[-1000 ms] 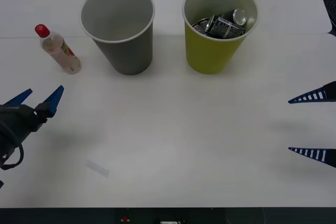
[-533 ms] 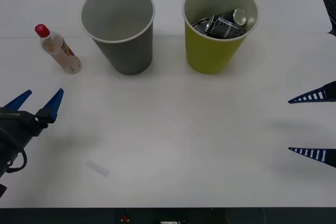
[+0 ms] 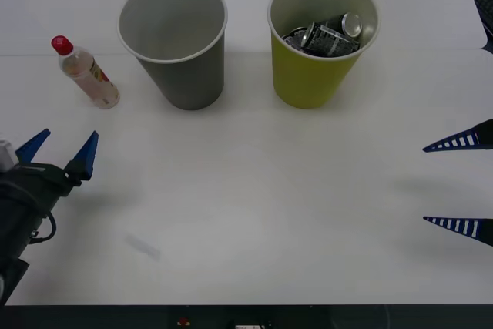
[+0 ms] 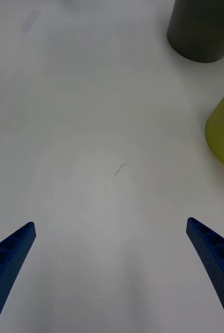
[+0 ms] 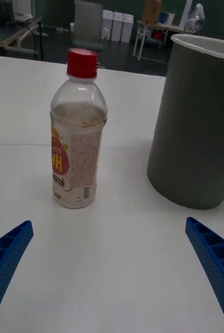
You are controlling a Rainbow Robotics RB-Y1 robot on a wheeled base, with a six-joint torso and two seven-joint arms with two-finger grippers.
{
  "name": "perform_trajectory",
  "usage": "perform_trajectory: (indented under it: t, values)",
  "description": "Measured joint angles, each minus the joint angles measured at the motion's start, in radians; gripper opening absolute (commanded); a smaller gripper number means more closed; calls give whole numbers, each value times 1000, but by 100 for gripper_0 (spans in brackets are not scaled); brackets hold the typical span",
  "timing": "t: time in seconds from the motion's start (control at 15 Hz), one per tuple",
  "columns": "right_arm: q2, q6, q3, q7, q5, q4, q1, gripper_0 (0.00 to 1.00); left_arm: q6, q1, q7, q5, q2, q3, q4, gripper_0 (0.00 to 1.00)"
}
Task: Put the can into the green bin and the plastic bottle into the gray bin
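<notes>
Facing a white bench (image 3: 254, 213) from my remote station, both claws spread wide and holding nothing.
Gray bin (image 3: 174, 40) stands left of green bin (image 3: 321, 36), which holds the can (image 3: 331, 35); plastic bottle (image 3: 85, 72) stands upright beyond my left claw (image 3: 63, 151); right claw (image 3: 457, 184) waits at the bench's right edge.

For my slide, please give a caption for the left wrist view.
Open left gripper faces the upright plastic bottle beside the gray bin.

The plastic bottle (image 5: 76, 132) is clear, glossy plastic with a paper-like label. The can (image 3: 327, 34) is shiny metal. Both bins look matt, and the table (image 3: 269, 198) smooth, matt white.
</notes>
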Motion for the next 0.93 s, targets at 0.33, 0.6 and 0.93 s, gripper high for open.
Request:
perform_trajectory:
  t: [0.33, 0.6, 0.93]
  values:
    - [0, 0, 0, 0, 0, 0, 0, 100, 1, -177, 0, 2, -114, -85, 219, 100]
    - [0, 0, 0, 0, 0, 0, 0, 100, -3, -280, 0, 27, -201, -117, 344, 100]
    - [0, 0, 0, 0, 0, 0, 0, 100, -37, -389, 1, 71, -276, -151, 480, 100]
